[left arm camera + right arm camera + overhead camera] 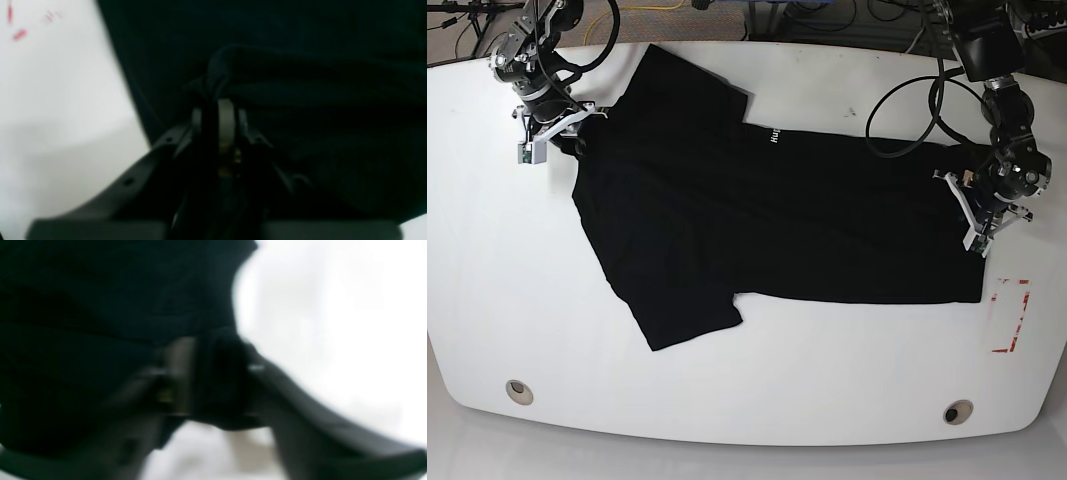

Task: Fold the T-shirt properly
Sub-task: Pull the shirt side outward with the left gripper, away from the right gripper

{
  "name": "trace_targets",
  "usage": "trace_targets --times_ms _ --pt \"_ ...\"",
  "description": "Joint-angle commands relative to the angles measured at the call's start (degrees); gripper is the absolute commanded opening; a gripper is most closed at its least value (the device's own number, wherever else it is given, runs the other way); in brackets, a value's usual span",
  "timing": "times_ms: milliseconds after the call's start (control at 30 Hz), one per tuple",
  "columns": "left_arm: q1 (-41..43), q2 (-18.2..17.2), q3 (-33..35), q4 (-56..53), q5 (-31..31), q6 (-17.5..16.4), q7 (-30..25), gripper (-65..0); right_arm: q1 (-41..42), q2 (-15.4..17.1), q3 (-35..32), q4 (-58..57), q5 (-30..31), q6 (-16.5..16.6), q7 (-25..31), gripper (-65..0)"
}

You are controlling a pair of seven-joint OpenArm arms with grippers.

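T-shirt (767,215) lying spread on table (727,390), stretched between both grippers for flattening. Left gripper (218,110) pinching bunched hem, jaws nearly together. Right gripper (213,373) enclosing cloth edge; blur hiding jaw gap.

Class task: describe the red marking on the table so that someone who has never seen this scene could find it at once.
Start at the big white oval table and the large black cloth T-shirt spread across it. Follow the shirt to its end by the left tool; just beyond lies the red outlined rectangle marking, the only red shape on the tabletop.
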Motion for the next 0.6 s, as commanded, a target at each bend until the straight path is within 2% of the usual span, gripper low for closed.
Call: trace_targets --times_ms 0,100,167,267,567 --pt "-1.0 -1.6 -0.2 0.6 -0.4 0.4 -1.0 -45.7 0.2 0.7 0.2 1.2 0.6 -0.1 1.2 -26.6" --pt "-0.9 -1.7 -0.2 0.3 -0.4 0.5 -1.0 -33.6 0.2 0.7 0.2 1.9 0.6 -0.1 1.2 -17.0" --pt "-0.7 -1.7 -0.3 0.8 -0.5 0.5 -1.0 -25.6 0.1 0.7 0.2 3.2 0.7 -0.1 1.2 -12.8" --pt "0.5 -2.3 -0.6 1.8 -0.5 0.5 -1.0 -17.9 -0.3 0.4 0.2 5.9 0.7 0.1 1.2 -11.9" --pt "1.2 -3.3 -2.6 9.6 -1.0 0.0 -0.8 -16.2 -3.1 -0.9 0.2 13.8 1.1 0.3 1.1 -12.0"
